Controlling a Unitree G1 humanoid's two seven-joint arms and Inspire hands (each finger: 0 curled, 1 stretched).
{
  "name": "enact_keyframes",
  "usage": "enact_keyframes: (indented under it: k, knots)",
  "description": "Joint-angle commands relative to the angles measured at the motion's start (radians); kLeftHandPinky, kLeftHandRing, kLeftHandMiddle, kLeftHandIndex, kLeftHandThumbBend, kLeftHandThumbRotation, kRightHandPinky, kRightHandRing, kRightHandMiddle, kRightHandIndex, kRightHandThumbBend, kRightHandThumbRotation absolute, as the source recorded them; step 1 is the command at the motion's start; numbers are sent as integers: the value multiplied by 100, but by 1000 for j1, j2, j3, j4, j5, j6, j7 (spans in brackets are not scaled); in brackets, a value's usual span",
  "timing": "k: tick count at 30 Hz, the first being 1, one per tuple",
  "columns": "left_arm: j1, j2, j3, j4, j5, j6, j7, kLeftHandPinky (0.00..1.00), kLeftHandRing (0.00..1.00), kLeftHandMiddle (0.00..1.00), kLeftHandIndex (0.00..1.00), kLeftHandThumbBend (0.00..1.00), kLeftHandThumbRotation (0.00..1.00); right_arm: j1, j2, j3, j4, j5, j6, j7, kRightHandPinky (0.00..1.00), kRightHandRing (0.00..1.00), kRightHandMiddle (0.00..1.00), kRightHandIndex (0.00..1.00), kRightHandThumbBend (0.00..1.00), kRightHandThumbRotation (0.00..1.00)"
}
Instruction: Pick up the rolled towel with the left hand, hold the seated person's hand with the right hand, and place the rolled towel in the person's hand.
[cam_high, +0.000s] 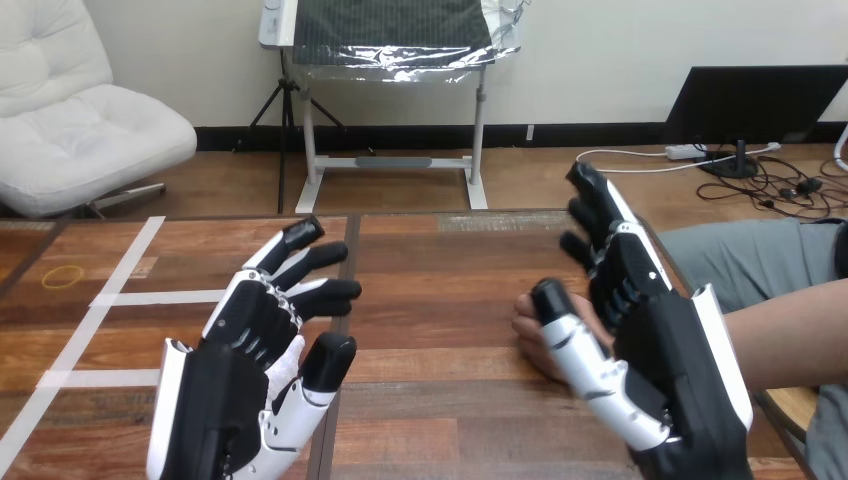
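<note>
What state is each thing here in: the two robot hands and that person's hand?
Left hand: open, fingers straight and spread.
Right hand: open, thumb across the person's hand, not curled round it.
Person's hand: loosely curled, between the right hand's thumb and fingers.

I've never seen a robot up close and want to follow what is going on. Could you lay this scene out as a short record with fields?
Setting: brown wooden table marked with white tape lines
Robot's left hand: black with white shells, over the table's left part, its back towards the camera
Robot's right hand: over the table's right part, fingers straight, thumb stretched across the person's hand
Person's hand: low at the table's right, between the right hand's thumb and fingers
Grip: nothing curled round the person's hand
</note>
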Motion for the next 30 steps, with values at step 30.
enact_keyframes:
  k: [30]
  knots:
    - [-32,-69,-39,4,58,-40,36,78,83,86,87,64,92,-44,16,10,13,-116,-125,-86,90,100,100,95,30,43]
